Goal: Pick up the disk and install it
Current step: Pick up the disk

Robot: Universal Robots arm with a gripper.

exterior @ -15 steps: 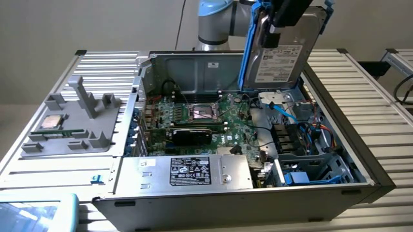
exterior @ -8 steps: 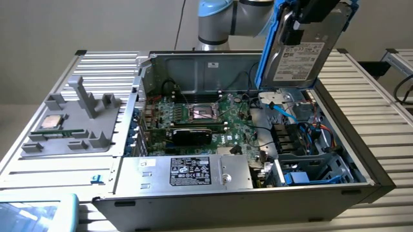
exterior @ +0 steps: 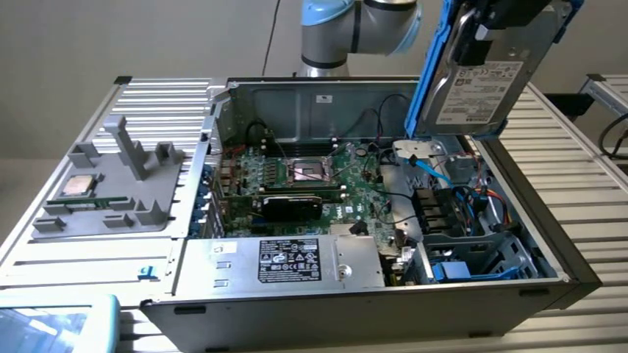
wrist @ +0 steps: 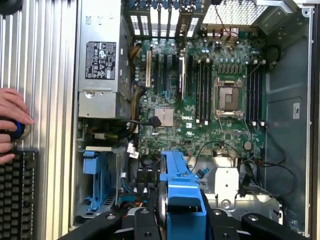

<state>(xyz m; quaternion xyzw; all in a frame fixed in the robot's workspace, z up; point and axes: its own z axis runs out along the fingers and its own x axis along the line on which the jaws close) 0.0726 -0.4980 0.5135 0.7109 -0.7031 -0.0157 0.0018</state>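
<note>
Blue plastic frames one disk [exterior: 476, 92], silver-grey with a white printed label. It hangs upright above one open computer case [exterior: 343, 309], and one gripper [exterior: 496, 26] is clamped on its upper end. One power-supply box [exterior: 284, 261] lies inside the case and one grey tray [exterior: 147, 217] sits beside it. From the wrist, the disk shows edge-on between black fingers [wrist: 145, 227], over one motherboard [wrist: 200, 85]. One hand [wrist: 10, 125] rests by one keyboard [wrist: 17, 195].

soft, even light is coming from above the gripper [exterior: 498, 29]; shadows are reading faint. the disk [exterior: 471, 81] in its grip is catching a pale sheen on its label [exterior: 479, 95]. below the gripper the case [exterior: 294, 110] interior is sitting dimmer, drive bay [exterior: 471, 250] darkest. out past the case, the slatted table [wrist: 50, 75] is pale silver-grey, slats showing clearly in the wrist view.
</note>
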